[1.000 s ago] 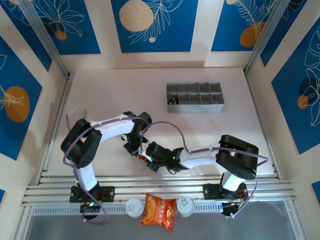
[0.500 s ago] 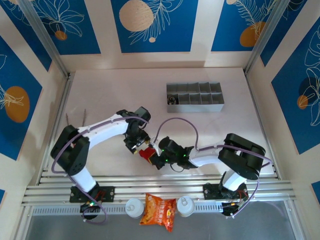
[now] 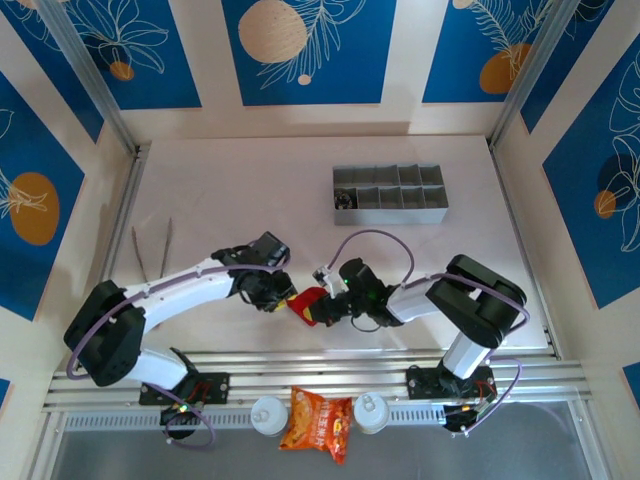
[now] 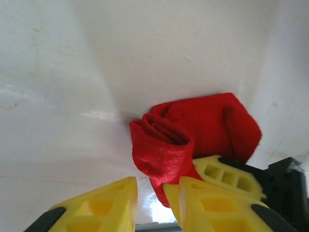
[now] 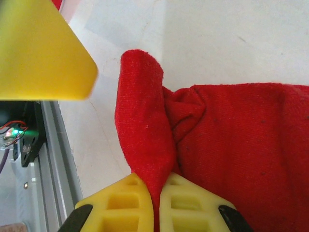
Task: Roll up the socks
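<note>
Snack bag (image 3: 316, 420) is lying nearest, past the desk (image 3: 230, 180) edge. Bunched red sock (image 3: 307, 304) is sitting at the desk's near middle; right hand (image 5: 157, 193) is pinching its fold, left hand (image 4: 158, 186) is hovering spread beside it. Farthest back, grey divided tray (image 3: 390, 195) is sitting.

place: robot lab cell — white table (image 3: 250, 190) | blue printed wall panels (image 3: 300, 50) | aluminium rail frame (image 3: 320, 375)

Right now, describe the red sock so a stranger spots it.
On the white table, look at the middle of the front edge. The red sock lies bunched there, a fold pinched by the right end effector. Nothing else on that surface is red.
</note>
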